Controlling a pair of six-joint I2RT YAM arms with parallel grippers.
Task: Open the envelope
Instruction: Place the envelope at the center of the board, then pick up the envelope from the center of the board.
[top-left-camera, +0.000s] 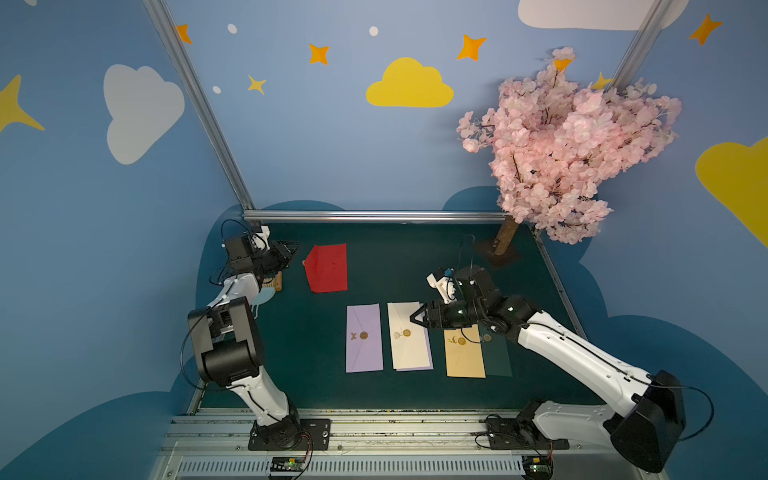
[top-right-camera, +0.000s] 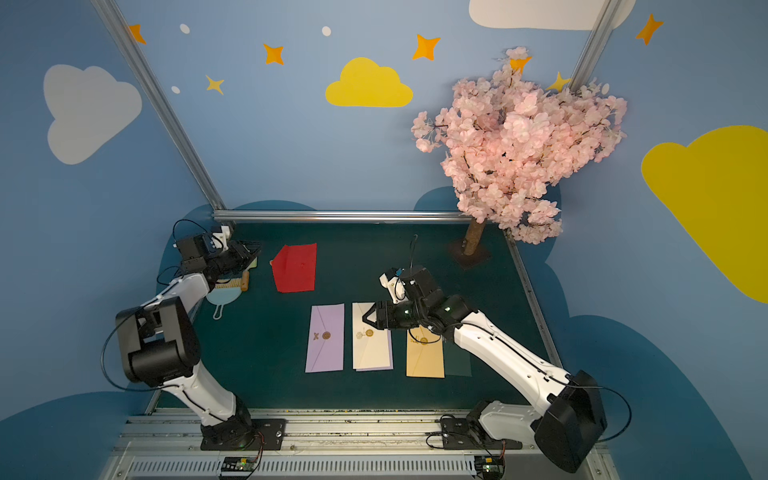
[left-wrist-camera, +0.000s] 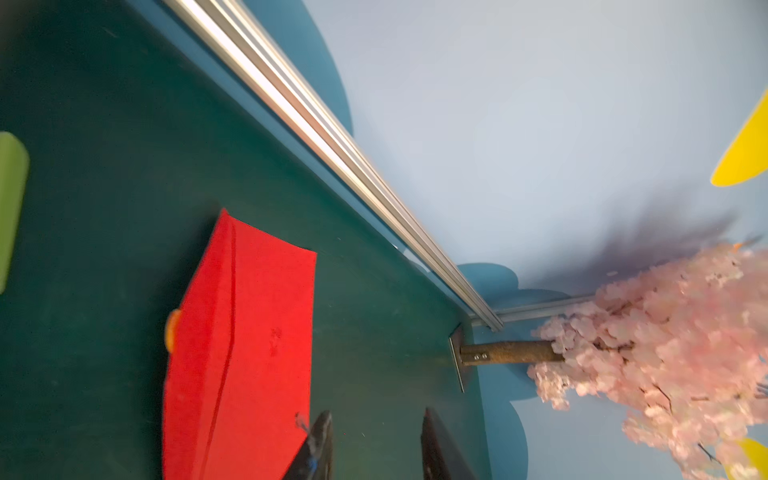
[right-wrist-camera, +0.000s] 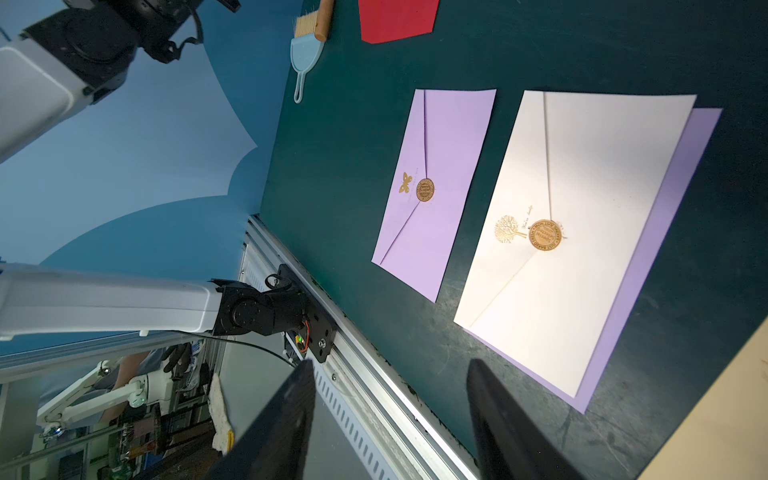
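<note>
Dark green tabletop (top-left-camera: 395, 266) carries the red envelope (top-left-camera: 328, 268) near its far left corner, flap folded out toward the left gripper (top-left-camera: 292, 248), which hangs just beside it, jaws apart and empty. Over the cream envelope (top-left-camera: 409, 340) hovers the right gripper (top-left-camera: 417, 318), likewise parted, holding nothing.

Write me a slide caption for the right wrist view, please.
Right gripper, jaws open, by the sealed cream envelope lying on a purple sheet, beside a sealed lilac envelope.

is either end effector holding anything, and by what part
Nothing is held: the left end effector and the right end effector are both open and empty.
</note>
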